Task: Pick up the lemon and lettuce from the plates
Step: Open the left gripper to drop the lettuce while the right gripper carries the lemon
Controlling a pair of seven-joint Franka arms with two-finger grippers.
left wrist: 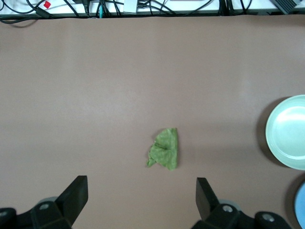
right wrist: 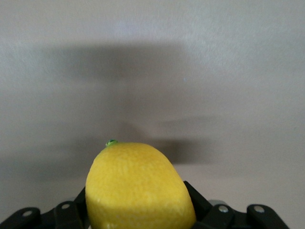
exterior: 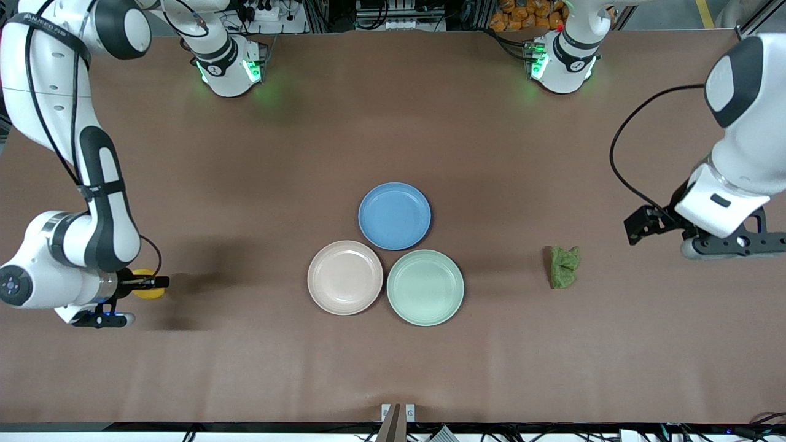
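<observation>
Lemon (right wrist: 140,186) within right hand (right wrist: 138,210)

Front camera high, facing robots; wrist cameras look down, tabletop shared.

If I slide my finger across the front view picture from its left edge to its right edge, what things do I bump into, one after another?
Right claw holding the lemon → beige-pink plate → blue plate → mint green plate → lettuce lying on the table → left claw, open.
</observation>
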